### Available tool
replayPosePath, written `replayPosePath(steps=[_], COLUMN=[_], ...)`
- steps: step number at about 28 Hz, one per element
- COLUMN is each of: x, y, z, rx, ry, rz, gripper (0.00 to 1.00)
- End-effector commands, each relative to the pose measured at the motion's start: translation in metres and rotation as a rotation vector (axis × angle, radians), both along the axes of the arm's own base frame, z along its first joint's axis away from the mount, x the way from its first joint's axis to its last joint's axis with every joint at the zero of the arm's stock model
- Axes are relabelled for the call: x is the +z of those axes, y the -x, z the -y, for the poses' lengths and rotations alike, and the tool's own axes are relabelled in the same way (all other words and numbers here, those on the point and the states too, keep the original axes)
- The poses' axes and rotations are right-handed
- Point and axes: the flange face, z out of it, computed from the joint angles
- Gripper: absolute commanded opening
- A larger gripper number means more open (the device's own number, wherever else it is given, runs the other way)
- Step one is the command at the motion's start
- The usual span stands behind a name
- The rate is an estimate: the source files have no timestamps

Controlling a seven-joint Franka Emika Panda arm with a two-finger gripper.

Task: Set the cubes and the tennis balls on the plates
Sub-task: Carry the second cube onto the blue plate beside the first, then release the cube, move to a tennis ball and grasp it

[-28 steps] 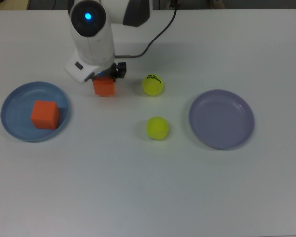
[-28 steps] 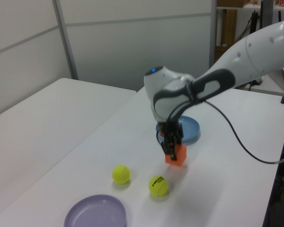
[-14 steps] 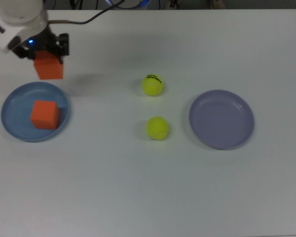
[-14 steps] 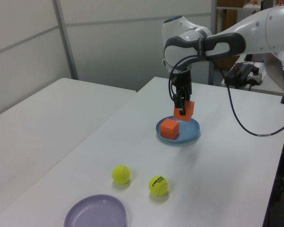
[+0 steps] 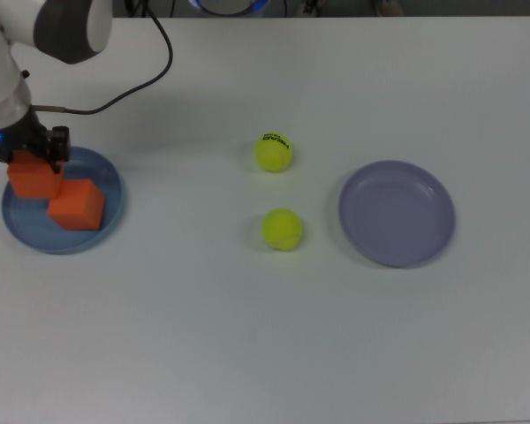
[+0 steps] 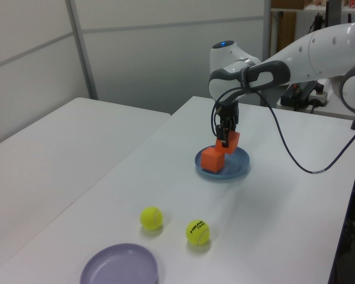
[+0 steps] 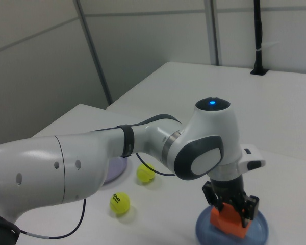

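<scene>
Top view shows the pincer (image 5: 28,159) clenched on a cube (image 5: 34,179) over the blue plate (image 5: 106,181), touching the other cube (image 5: 76,205); released here, it may tip off.

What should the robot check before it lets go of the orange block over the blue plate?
1. Held cube is over the blue plate: ok.
2. Gripper is shut on the held cube: ok.
3. Held cube is clear of the other cube in the plate: not ok, they look touching or overlapping in the top view.
4. Held cube is resting on the plate: not ok, it is still held above the plate.
5. Lavender plate is free for the tennis balls: ok.
</scene>
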Motion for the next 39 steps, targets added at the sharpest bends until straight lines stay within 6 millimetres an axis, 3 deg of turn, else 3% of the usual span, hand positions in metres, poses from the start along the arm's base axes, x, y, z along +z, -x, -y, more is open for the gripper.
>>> replayPosePath(steps=[1, 4, 11, 20, 24, 28, 30, 33, 34, 36, 37, 39], x=[0.012, 0.022, 0.019, 0.017, 0.013, -0.007, -0.024, -0.034, -0.034, -0.034, -0.032, -0.026], y=[-0.006, -0.007, -0.011, 0.002, 0.001, -0.001, -0.004, -0.005, -0.005, -0.005, -0.005, -0.004], z=[0.004, -0.002, -0.011, 0.026, 0.026, 0.026, 0.022, 0.021, 0.021, 0.020, 0.021, 0.022], rx=[-0.010, -0.008, -0.053, -0.117, -0.116, -0.112, -0.108, -0.114, -0.116, -0.119, -0.123, -0.126], ry=[0.008, -0.002, -0.011, -0.022, -0.023, -0.028, -0.037, -0.043, -0.045, -0.050, -0.050, -0.048], rz=[0.038, 0.054, 0.058, 0.062, 0.057, 0.031, 0.010, -0.002, -0.001, -0.002, 0.002, 0.011], gripper=[0.01, 0.01, 0.01, 0.01, 0.01, 0.04, 0.14, 0.28, 0.51, 0.80, 1.00, 1.00])
